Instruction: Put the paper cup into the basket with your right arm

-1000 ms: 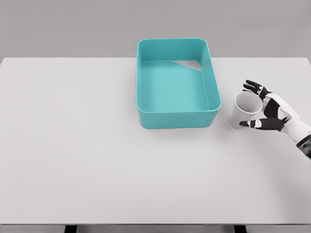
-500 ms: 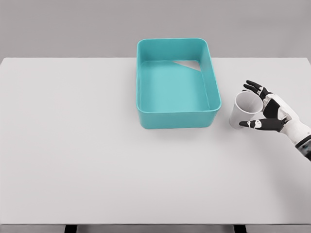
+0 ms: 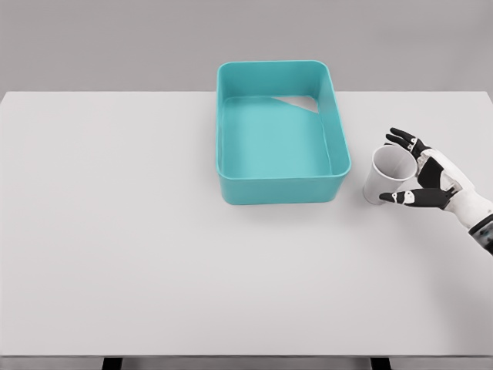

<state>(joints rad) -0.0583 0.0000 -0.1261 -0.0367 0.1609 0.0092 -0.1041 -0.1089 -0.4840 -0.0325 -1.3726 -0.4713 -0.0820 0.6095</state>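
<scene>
Head view: paper cup (image 3: 385, 175) stands on the white table (image 3: 154, 247), just right of the teal basket (image 3: 279, 189), near its front right corner. Right hand (image 3: 427, 177) cups it, fingers (image 3: 400, 139) curved around its far side, thumb at its near side; whether they touch it I cannot tell.

The wide pale-grey counter (image 3: 154, 247) looks smooth and matt, without grain or gloss. The rectangular teal plastic basket (image 3: 281, 187) has a soft satin sheen. The white paper cup (image 3: 379, 185) appears matt. The white-and-black robot hand (image 3: 428, 179) looks like hard, smooth plastic.
</scene>
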